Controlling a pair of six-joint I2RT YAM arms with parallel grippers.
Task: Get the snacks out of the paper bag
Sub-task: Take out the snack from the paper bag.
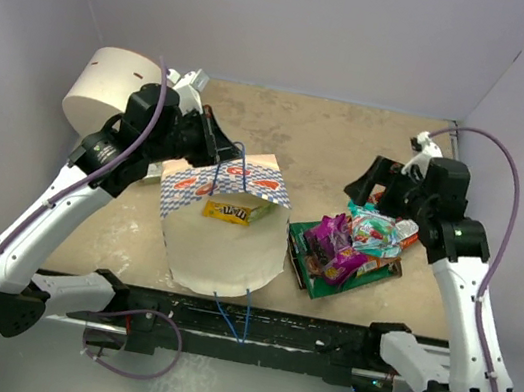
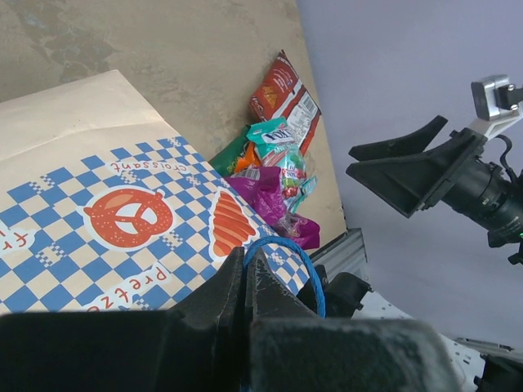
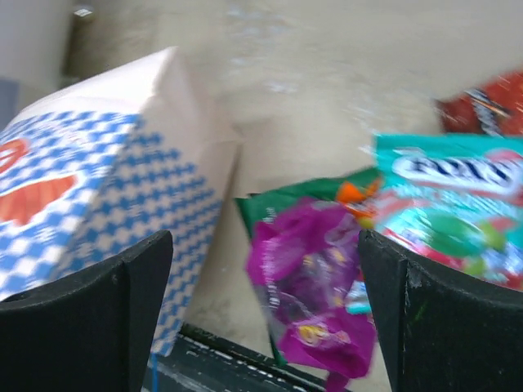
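Well, my left fingers (image 2: 249,273) are pressed together on a thin blue cord handle (image 2: 286,245) of the paper bag (image 1: 221,255). They hold its patterned upper side lifted, so the white inside lies open toward my bases. The bag rests on its side on the table (image 1: 114,226). My right fingers (image 1: 360,188) are spread wide with nothing between them. They hang over the pile of snacks (image 1: 353,245) just right of the bag: magenta, teal, green and red-orange packets heaped together. One yellow packet (image 1: 236,212) lies inside the bag, tucked under the lifted side. I judge it light, crinkly and slick, likely to skate off if I squeeze its puffed middle. A flat sealed edge looks the surest hold. The bag is thin paper and will probably slide or crumple, so my left pinch should steady it.
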